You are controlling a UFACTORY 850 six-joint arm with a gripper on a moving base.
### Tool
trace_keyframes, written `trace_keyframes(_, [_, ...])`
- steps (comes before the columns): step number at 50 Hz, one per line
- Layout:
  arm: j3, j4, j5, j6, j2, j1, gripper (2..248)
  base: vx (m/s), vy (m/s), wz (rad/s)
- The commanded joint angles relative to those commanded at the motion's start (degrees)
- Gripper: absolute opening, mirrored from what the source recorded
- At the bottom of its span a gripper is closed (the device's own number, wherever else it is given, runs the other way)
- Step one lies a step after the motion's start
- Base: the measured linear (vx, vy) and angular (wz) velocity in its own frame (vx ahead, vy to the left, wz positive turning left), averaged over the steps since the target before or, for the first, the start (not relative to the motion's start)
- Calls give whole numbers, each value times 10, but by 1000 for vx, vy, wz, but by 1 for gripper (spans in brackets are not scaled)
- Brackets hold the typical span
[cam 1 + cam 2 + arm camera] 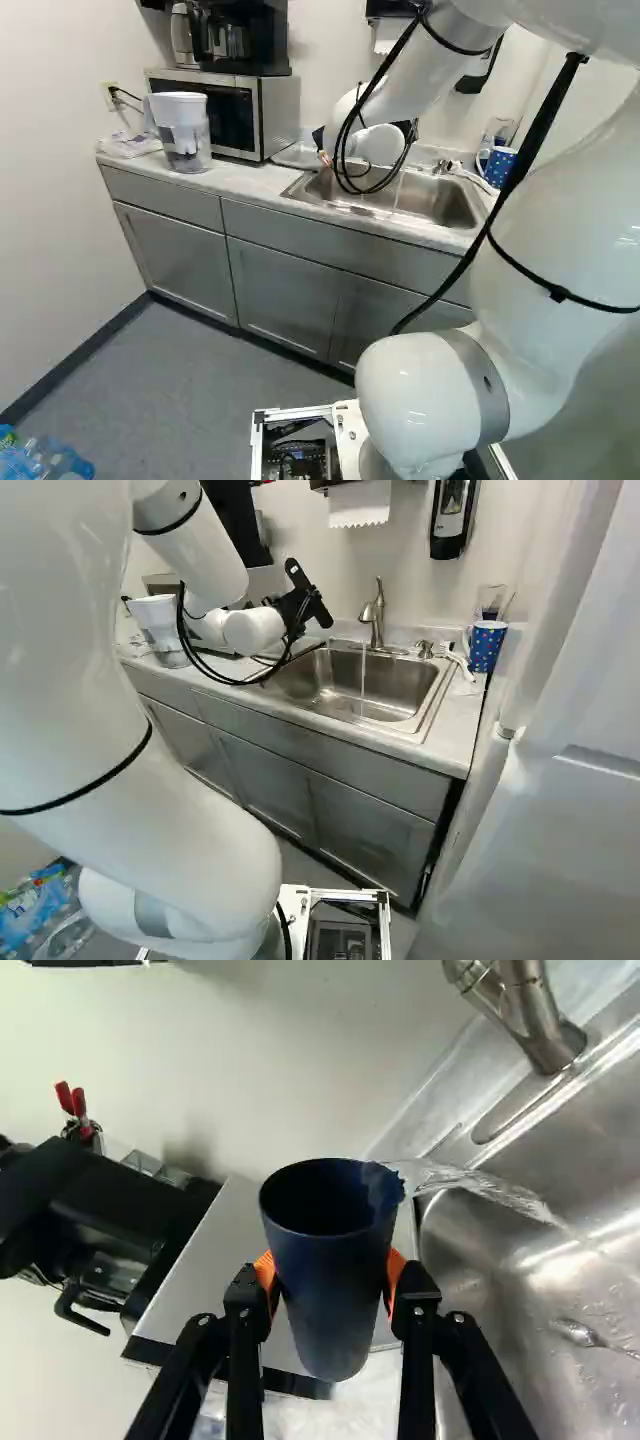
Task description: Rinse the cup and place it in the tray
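Observation:
At the sink's left end in the right base view is my gripper (pixel 303 605); the arm covers most of it in the left base view. The wrist view shows the gripper (pixel 330 1278) shut on a dark blue cup (pixel 335 1305), orange pads on both sides of its wall. The cup's mouth tilts toward the wrist camera, and water (pixel 490 1188) streams beside its rim toward the steel sink (pixel 400 695). A thin stream also falls into the basin in the right base view. I cannot make out the tray with certainty.
The faucet (pixel 376 615) rises behind the sink. A spotted mug (pixel 486 645) stands right of it. A microwave (pixel 230 110) with a coffee maker (pixel 240 38) on top and a pitcher (pixel 183 132) stand left. A spoon (pixel 578 1332) lies in the basin.

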Motion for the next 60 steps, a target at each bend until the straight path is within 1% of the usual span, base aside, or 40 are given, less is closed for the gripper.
trace_keyframes(60, [0,0,0,362,0,0,123,0,0,0])
